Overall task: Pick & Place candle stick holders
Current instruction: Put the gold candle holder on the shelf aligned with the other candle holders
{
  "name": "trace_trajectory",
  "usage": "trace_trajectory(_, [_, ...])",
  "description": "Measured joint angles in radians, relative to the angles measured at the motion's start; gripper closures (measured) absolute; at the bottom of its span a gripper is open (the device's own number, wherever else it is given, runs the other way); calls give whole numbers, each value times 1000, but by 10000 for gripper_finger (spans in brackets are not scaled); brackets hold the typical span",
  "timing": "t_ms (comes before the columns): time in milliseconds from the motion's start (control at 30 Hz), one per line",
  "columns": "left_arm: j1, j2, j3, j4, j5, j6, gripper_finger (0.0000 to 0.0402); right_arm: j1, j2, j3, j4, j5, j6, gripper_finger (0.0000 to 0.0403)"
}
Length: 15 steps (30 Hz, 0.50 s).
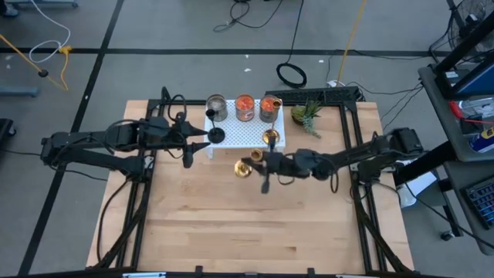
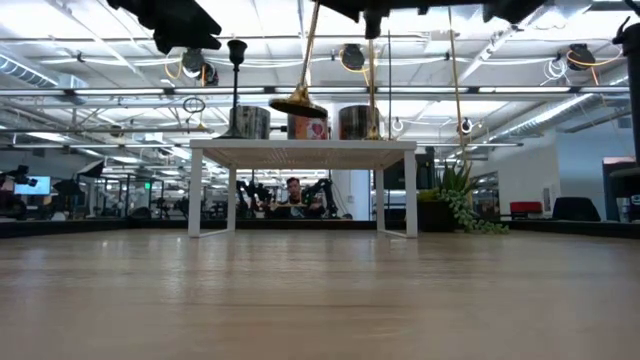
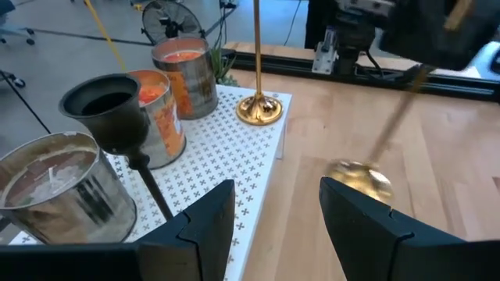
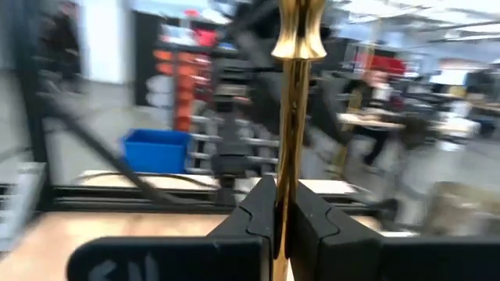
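1. The right gripper (image 4: 281,226) is clamped on the thin stem of a gold candle stick holder (image 1: 245,167), holding it in the air in front of the white perforated stand (image 1: 251,137).
2. In the low view this holder (image 2: 298,104) hangs tilted, its round base at stand-top height and clear of the table (image 2: 320,300); its stem slants up to the gripper above. From above, it shows as a short diagonal, base toward the left arm's side.
3. The right arm reaches in from the right edge, high and extended toward the stand.
4. The second gold holder (image 1: 270,138) stands upright on the stand's front right corner. The black holder (image 1: 216,135) stands upright at the front left.
5. Grey cup (image 1: 217,107) and two orange cups (image 1: 245,107) stand in a row along the stand's back.
6. The left gripper (image 3: 269,215) hovers beside the black holder, fingers spread, grasping nothing.
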Motion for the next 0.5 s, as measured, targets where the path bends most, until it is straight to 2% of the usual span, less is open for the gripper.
trace_trajectory(200, [0, 0, 0, 2, 0, 2, 206, -70, 10, 80, -79, 163, -51, 397])
trace_trajectory(500, [0, 0, 0, 11, -1, 8, 206, -194, 10, 83, -89, 164, 25, 397])
